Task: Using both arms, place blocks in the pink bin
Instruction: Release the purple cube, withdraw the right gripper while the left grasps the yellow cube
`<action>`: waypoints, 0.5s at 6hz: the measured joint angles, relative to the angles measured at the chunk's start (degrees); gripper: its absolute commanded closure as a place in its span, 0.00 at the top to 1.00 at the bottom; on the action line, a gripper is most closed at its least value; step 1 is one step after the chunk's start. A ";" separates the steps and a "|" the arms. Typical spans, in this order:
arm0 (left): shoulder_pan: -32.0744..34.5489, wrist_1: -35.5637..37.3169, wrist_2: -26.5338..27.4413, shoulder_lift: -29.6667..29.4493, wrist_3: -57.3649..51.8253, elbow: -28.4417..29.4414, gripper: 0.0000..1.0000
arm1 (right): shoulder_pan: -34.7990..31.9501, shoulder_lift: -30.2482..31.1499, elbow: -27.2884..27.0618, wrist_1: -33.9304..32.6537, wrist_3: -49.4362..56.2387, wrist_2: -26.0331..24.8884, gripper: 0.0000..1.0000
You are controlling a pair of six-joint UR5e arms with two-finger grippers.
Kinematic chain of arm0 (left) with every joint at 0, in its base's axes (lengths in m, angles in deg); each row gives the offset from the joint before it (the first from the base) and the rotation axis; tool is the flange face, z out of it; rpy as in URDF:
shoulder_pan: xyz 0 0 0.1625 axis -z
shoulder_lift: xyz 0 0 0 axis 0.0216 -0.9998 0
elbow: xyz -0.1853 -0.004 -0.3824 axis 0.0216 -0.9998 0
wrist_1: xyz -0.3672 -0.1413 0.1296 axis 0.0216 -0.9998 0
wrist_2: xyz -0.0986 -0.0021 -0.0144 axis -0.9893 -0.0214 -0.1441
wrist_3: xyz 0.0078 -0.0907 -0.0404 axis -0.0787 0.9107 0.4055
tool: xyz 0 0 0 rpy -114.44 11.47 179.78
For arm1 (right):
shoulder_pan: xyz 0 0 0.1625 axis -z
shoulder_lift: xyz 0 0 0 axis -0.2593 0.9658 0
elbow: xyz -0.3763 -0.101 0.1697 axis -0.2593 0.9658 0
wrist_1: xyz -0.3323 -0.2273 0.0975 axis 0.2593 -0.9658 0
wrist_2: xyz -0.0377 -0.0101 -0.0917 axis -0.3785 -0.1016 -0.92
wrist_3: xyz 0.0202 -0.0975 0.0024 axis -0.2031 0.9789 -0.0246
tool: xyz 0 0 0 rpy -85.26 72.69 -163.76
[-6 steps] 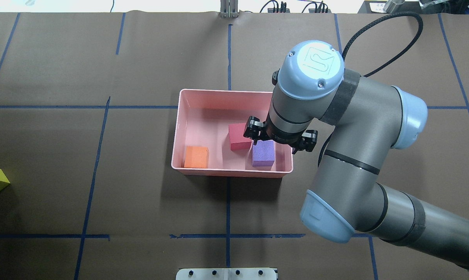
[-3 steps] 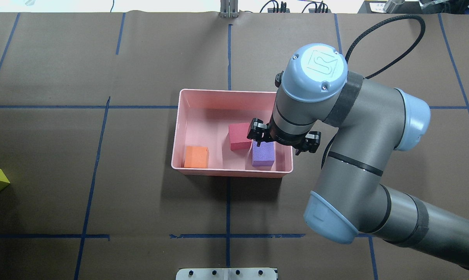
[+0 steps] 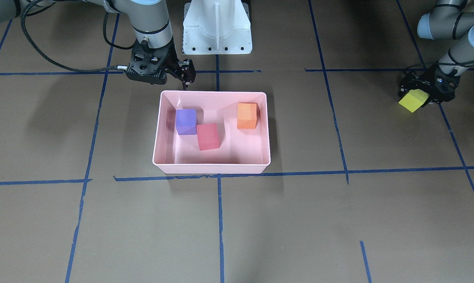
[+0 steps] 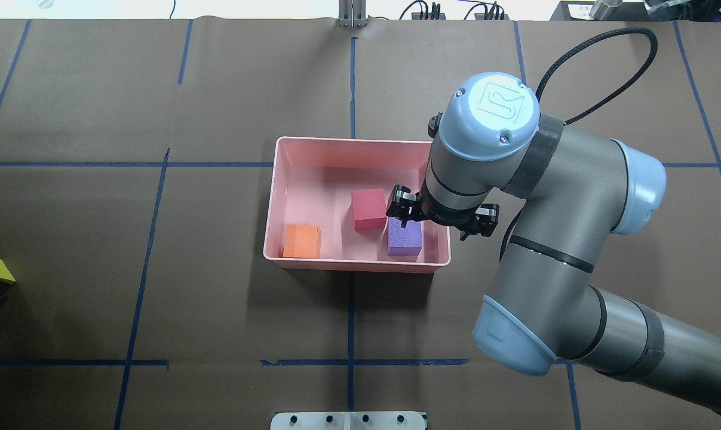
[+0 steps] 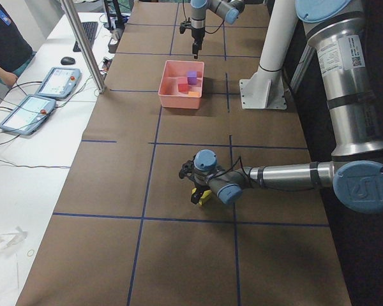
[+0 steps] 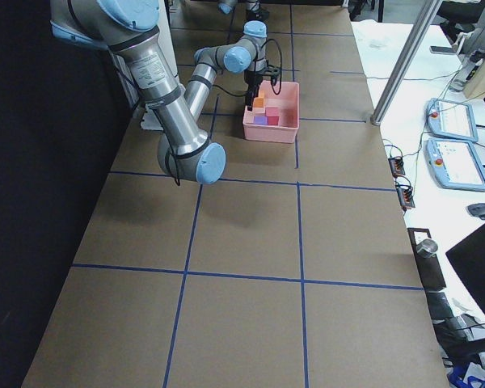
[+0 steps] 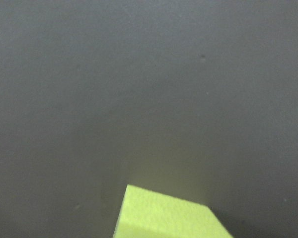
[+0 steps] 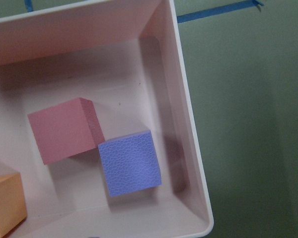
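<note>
Though left jaws' grip is unclear, right jaws gape empty above bin (image 4: 312, 152) rim.

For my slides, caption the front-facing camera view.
The purple block, red block and orange block lie in the pink bin, open right gripper above; left gripper at the yellow block.
</note>
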 measured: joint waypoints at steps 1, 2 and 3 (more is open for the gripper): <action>0.00 0.17 -0.42 -0.28 0.08 -0.23 0.48 | -0.92 -0.04 -0.31 -0.12 1.80 0.93 1.00; 0.23 0.51 -2.10 -0.63 0.56 -0.89 0.48 | -3.31 0.17 -0.55 -0.28 5.08 3.35 1.00; 0.95 2.12 -3.91 -1.47 2.04 -2.57 0.48 | -6.74 1.28 -1.12 -0.37 10.12 6.39 1.00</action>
